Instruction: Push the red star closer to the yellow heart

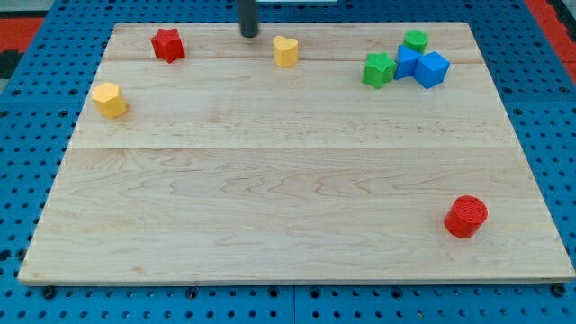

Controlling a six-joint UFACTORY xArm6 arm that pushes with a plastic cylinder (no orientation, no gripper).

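Red star: the red star (167,44) sits near the top-left corner of the wooden board (288,180), well apart from the yellow heart (285,51), which lies to its right along the same top strip.
Tip: the rod's tip (249,35) stands between the two, nearer the heart and a little above the line joining them, touching neither.
Claw: the arm carries none; it ends in a plain dark rod, so nothing can open, close or grip.
Handling: the star looks like a small, stiff, light block that should slide easily on the smooth wood. Its points may make it turn if pressed off-centre.
Where to press: it cannot be held, only pushed. The contact probably belongs on its left face, square through the middle, driving toward the view's right.
Next move needed: the tip appears to be on the wrong side, so it would likely have to go round the star to its left without knocking it.
Containers: none on the board, and nothing holds anything else.
Other blocks: a yellow hexagon-like block (110,100) at left; a green star (379,69), green cylinder (416,40) and two blue blocks (423,67) clustered at top right; a red cylinder (466,216) at bottom right.
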